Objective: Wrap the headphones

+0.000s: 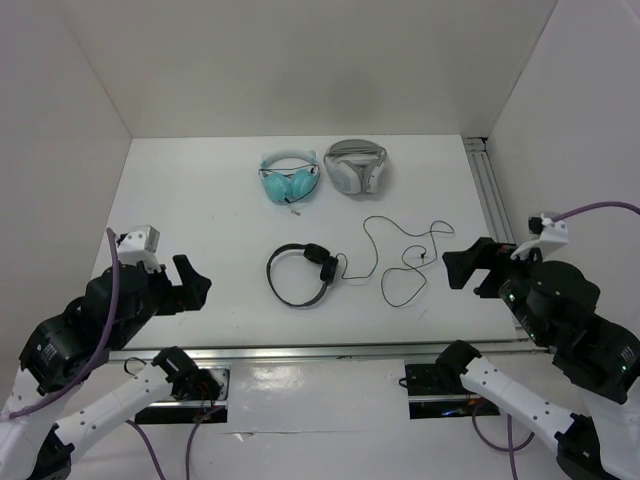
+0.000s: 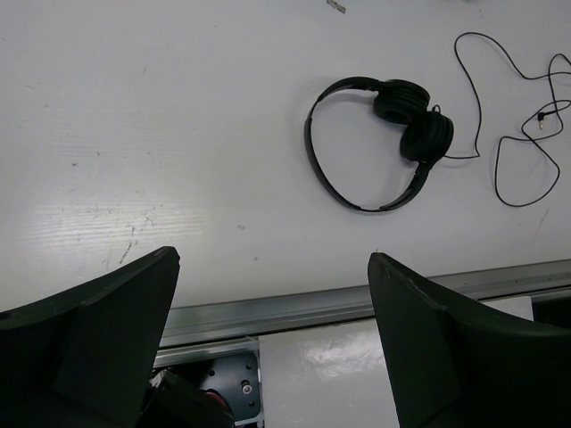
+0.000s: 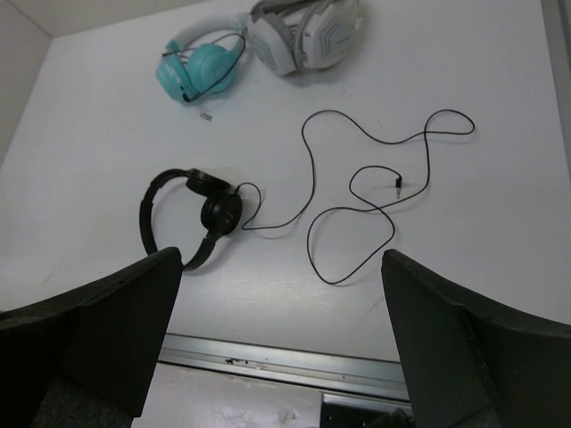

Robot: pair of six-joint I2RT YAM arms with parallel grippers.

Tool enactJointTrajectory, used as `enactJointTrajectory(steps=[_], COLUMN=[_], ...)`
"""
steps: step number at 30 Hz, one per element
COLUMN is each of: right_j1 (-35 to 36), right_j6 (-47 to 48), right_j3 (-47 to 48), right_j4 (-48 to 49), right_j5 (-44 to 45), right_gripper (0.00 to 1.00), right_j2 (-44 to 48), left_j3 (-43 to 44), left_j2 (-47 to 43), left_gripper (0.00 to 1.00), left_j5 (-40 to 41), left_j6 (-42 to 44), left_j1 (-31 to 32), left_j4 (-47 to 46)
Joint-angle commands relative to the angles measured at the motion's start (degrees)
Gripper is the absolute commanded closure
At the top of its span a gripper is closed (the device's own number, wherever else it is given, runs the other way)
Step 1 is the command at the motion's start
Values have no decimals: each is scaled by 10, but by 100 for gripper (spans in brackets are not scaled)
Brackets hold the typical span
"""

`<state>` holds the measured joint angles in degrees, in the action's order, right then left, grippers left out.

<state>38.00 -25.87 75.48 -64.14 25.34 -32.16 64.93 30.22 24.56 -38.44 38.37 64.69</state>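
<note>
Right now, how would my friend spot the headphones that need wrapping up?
Start at the white table. Near its back wall sit teal round-cupped headphones and white-and-grey padded headphones; come forward to the middle for the thin black on-ear headphones. Only these are black, with a long thin cable sprawled loose to their right.

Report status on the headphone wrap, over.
Left gripper, right gripper open, empty. Black headphones lying flat, cable sprawled loose, unwrapped. Teal headphones, white-and-grey headphones farther back, not in the way.
</note>
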Motion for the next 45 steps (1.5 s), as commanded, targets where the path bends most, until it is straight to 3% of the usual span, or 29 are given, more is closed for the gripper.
enactJointTrajectory(steps=[1, 8, 13, 15, 18, 23, 32, 39, 40, 41, 43, 44, 45], right_j1=[7, 59, 59, 59, 59, 59, 59, 59, 59, 59, 59, 59, 59], right_j6=[-22, -46, -34, -34, -29, -23, -11, -11, -11, -11, -11, -11, -11], right_j3=[4, -46, -88, -102, -102, -109, -139, -139, -139, -139, -139, -139, -139], right_j4=[38, 56, 102, 117, 124, 118, 135, 129, 129, 129, 134, 134, 139], right_j5=[25, 14, -8, -22, -28, -49, -85, -79, -79, -79, -85, -85, -85], right_gripper=[0, 0, 0, 0, 0, 0, 0, 0, 0, 0, 0, 0, 0], right_j2=[38, 45, 39, 45, 45, 52, 102, 107, 107, 107, 112, 112, 112], left_j3=[-14, -64, -171, -178, -167, -150, -188, -193, -198, -198, -198, -198, -198], left_j2=[-12, 75, 154, 190, 284, 451, 575, 594, 594, 601, 616, 622, 633], left_gripper=[0, 0, 0, 0, 0, 0, 8, 36, 36, 46, 55, 68, 73], left_j5=[-27, -86, -143, -125, -59, -36, -14, -20, -20, -20, -20, -26, -26], left_j6=[17, -44, -149, -174, -226, -266, -304, -321, -321, -321, -321, -321, -321], left_j1=[-2, -2, 6, 19, 34, 39, 34, 34, 34, 34, 29, 22, 22], left_j4=[-59, -111, -254, -308, -316, -337, -395, -395, -395, -395, -389, -389, -389])
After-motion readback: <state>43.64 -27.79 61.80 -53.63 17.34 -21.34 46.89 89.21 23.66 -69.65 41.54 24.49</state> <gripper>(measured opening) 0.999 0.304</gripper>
